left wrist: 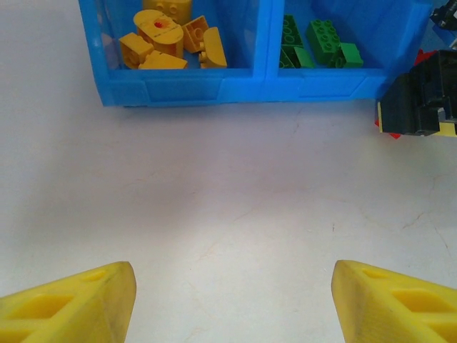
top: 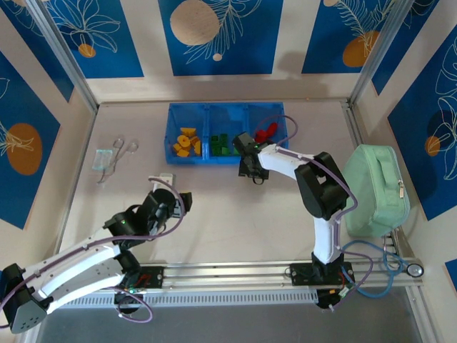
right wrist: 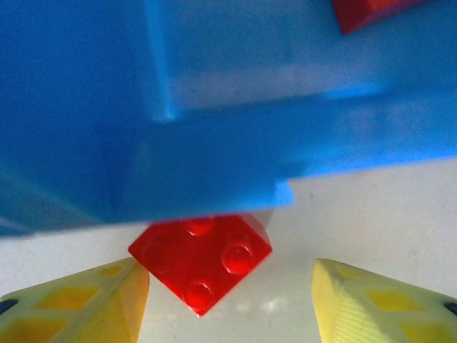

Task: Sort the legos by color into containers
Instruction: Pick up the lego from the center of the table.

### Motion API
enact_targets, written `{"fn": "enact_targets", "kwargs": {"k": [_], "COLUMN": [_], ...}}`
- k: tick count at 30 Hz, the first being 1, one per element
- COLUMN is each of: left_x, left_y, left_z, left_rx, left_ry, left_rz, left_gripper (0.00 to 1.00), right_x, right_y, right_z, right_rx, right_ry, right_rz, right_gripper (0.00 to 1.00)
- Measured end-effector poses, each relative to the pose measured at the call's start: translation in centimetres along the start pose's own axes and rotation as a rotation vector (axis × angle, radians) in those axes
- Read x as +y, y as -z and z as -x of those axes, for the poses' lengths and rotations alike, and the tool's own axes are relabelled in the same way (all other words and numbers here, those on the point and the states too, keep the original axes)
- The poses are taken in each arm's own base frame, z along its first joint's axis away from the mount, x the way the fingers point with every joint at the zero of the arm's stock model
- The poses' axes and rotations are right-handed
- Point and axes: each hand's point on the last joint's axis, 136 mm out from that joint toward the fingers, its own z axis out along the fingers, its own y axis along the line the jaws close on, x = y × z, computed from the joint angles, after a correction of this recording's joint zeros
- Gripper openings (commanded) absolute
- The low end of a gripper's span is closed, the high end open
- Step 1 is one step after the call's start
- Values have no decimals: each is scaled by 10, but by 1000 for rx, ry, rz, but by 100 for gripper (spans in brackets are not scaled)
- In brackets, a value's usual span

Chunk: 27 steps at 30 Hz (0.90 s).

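Observation:
The blue tray (top: pixel 227 158) holds three containers side by side: yellow-orange legos (top: pixel 187 143) in the left one, green legos (top: pixel 220 145) in the middle one, red legos (top: pixel 265 133) in the right one. One red brick (right wrist: pixel 203 261) lies studs up on the table, against the tray's front wall (right wrist: pixel 214 164). My right gripper (right wrist: pixel 228 277) is open around this brick, and its left finger (right wrist: pixel 107 300) is very close to the brick's corner. My left gripper (left wrist: pixel 232 286) stands open over bare table, well in front of the tray (left wrist: pixel 186 89). The left wrist view also takes in the yellow-orange legos (left wrist: pixel 164 36) and green legos (left wrist: pixel 318 43).
A mint-green zippered pouch (top: pixel 375 189) lies at the right side of the table. A clear plastic packet (top: pixel 111 157) lies at the left. The right arm's black wrist (left wrist: pixel 421 103) hangs by the tray's front right part. Tall walls ring the table.

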Motion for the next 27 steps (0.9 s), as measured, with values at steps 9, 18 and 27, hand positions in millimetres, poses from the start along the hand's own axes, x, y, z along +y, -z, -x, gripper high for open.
{"fn": "enact_targets", "kwargs": {"k": [9,18,27], "left_x": [3,4,3], "left_y": [2,-3,-7], "left_z": [-2,-7,-10], "left_rx": [4,28,41], "left_ry": [-5,-21,-36], "left_rz": [10,25,32], "left_gripper": [73,73,73], "right_x": [5,3,0], "right_y": [-9,-10,-11], "right_z": [-1,2,4], "right_rx": [17,30,30], "right_ry": [16,47,78], "right_rz": [11,15,16], "right_gripper": [61,58,40]}}
